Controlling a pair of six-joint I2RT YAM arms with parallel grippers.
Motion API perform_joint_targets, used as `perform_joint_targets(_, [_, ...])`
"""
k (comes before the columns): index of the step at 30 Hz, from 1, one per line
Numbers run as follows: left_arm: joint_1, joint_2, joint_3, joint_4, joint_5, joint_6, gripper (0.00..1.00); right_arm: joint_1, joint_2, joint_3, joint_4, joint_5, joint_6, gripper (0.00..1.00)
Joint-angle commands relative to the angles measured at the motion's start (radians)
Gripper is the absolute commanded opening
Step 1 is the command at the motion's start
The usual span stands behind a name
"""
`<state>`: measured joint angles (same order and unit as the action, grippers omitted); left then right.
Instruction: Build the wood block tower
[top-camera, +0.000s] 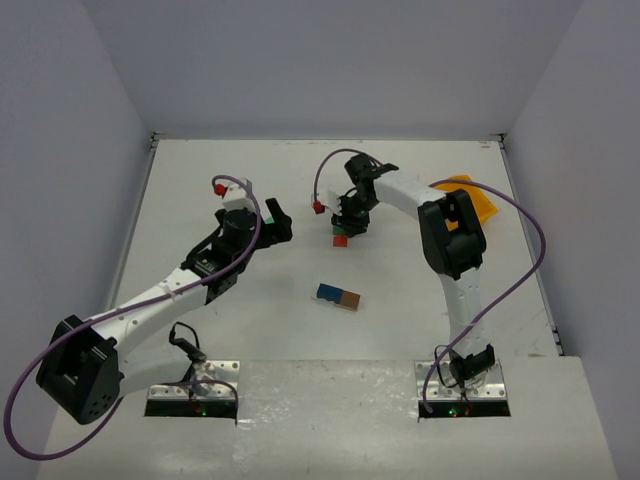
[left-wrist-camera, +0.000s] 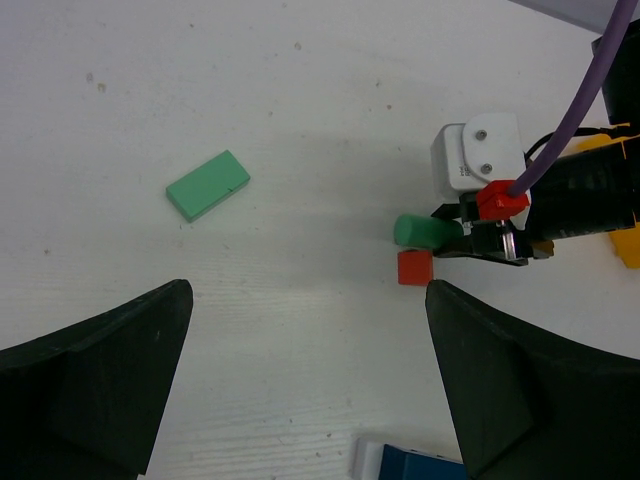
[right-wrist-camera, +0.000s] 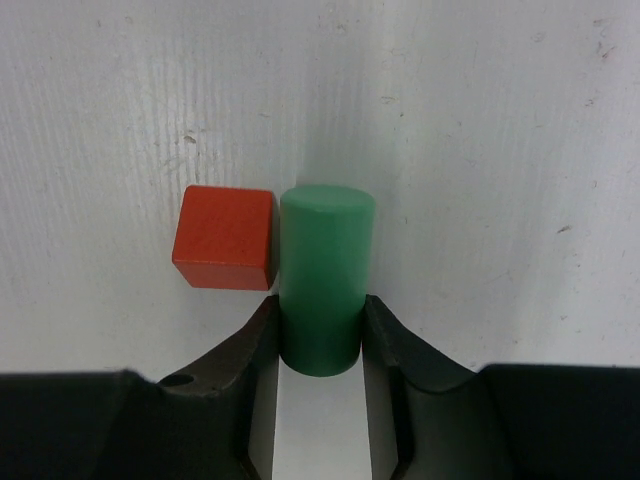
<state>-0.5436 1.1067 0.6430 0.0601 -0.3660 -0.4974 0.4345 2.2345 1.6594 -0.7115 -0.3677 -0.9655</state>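
My right gripper is shut on a green cylinder that lies on the white table, one jaw against each side of it. A red cube touches the cylinder's left side. From above, the right gripper is at mid table with the red cube just below it. A blue and brown block pair lies nearer the bases. My left gripper hangs open above bare table. Its view shows a mint green flat block, the red cube and the green cylinder.
A yellow bin sits at the right, behind the right arm. Grey walls close the table on three sides. The edge of the blue block shows at the bottom of the left wrist view.
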Motion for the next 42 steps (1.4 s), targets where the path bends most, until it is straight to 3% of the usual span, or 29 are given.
perform_joint_targets(1, [0.011, 0.002, 0.009, 0.030, -0.002, 0.013, 1.00, -0.003, 0.002, -0.005, 0.012, -0.015, -0.007, 0.28])
perform_joint_targets(8, [0.011, -0.012, 0.012, 0.034, 0.059, 0.016, 1.00, -0.003, -0.123, -0.126, 0.185, 0.006, 0.074, 0.15])
perform_joint_targets(15, [0.010, -0.072, -0.031, 0.123, 0.209, 0.026, 1.00, -0.004, -0.380, -0.412, 0.612, -0.008, 0.271, 0.14])
perform_joint_targets(23, [0.011, -0.087, -0.056, 0.247, 0.430, 0.039, 1.00, 0.007, -0.720, -0.733, 0.965, -0.200, 0.568, 0.14])
perform_joint_targets(30, [0.008, -0.080, -0.088, 0.360, 0.617, 0.025, 1.00, 0.111, -0.939, -1.053, 1.247, -0.140, 0.859, 0.15])
perform_joint_targets(36, [-0.001, -0.034, -0.102, 0.438, 0.746, 0.003, 1.00, 0.204, -1.012, -1.184, 1.340, -0.073, 0.911, 0.15])
perform_joint_targets(42, [-0.024, 0.017, -0.088, 0.411, 0.745, 0.016, 0.92, 0.203, -1.049, -1.218, 1.395, -0.013, 0.954, 0.15])
